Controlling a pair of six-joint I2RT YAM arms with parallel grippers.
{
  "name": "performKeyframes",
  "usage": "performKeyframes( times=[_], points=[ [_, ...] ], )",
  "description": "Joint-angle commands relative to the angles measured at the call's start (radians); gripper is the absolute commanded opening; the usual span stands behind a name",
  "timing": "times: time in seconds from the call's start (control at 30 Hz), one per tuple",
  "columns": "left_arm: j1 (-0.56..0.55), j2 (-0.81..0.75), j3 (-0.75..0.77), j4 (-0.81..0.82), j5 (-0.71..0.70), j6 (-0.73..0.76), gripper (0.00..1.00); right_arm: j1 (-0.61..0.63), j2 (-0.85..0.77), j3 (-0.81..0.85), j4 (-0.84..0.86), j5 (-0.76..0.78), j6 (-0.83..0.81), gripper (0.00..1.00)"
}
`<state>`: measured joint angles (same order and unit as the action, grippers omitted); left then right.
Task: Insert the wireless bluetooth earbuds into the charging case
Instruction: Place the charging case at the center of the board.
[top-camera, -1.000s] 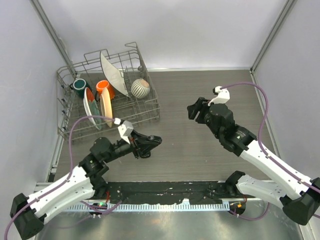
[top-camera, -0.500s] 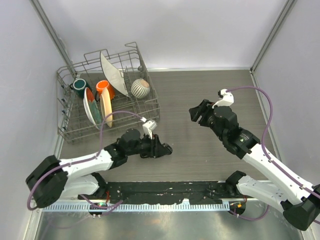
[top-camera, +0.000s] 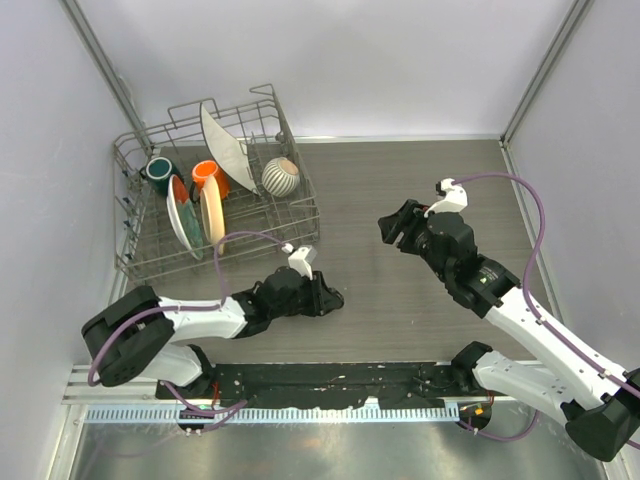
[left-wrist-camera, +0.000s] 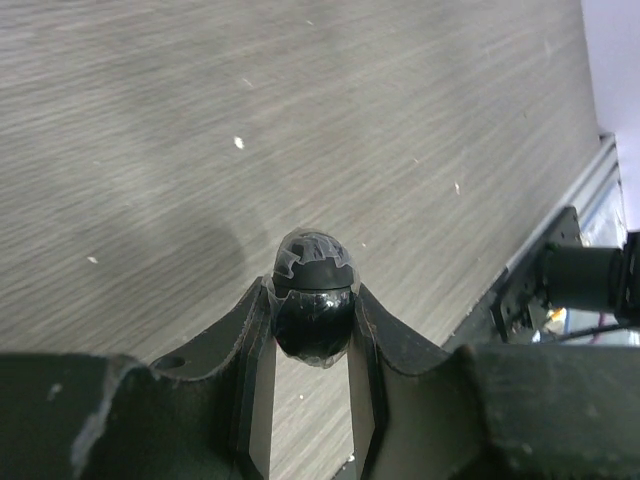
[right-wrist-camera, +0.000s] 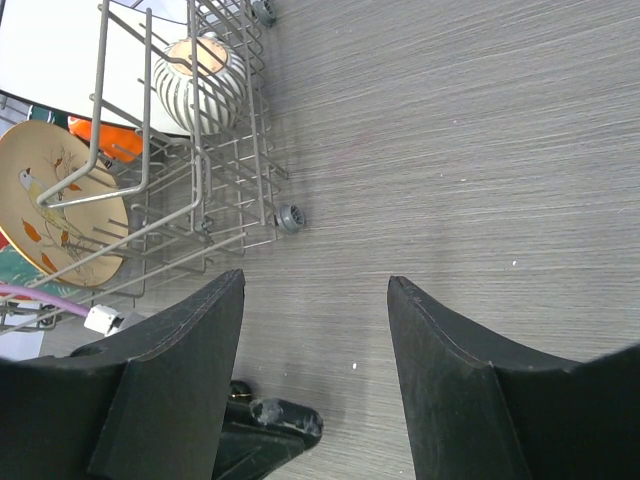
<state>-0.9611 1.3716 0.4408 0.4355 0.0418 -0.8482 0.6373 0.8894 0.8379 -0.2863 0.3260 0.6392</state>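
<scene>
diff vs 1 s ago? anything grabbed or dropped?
The left gripper slid right and slightly toward the near edge, its arm folding low over the table, mostly in the first half second. It stays shut on the small black earbud; nothing was newly grabbed or let go. The right gripper stayed almost still, open and empty. The dish rack and its dishes did not move.

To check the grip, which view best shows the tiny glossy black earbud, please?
The left wrist view: the tiny glossy black earbud sits close-up, pinched by the left gripper. The other views do not show it clearly.
</scene>
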Motion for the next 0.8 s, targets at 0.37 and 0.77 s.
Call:
performKeyframes(
  times=[0.37,0.77],
  points=[
    [-0.014,0.150,0.108,-0.067,-0.155,-0.118,0.07,-0.007,-0.007,-0.002,0.019,0.004,0.007,0.64],
    [-0.018,0.060,0.133,-0.282,-0.232,-0.081,0.19,-0.010,-0.026,-0.017,0.018,0.015,-0.009,0.64]
  ],
)
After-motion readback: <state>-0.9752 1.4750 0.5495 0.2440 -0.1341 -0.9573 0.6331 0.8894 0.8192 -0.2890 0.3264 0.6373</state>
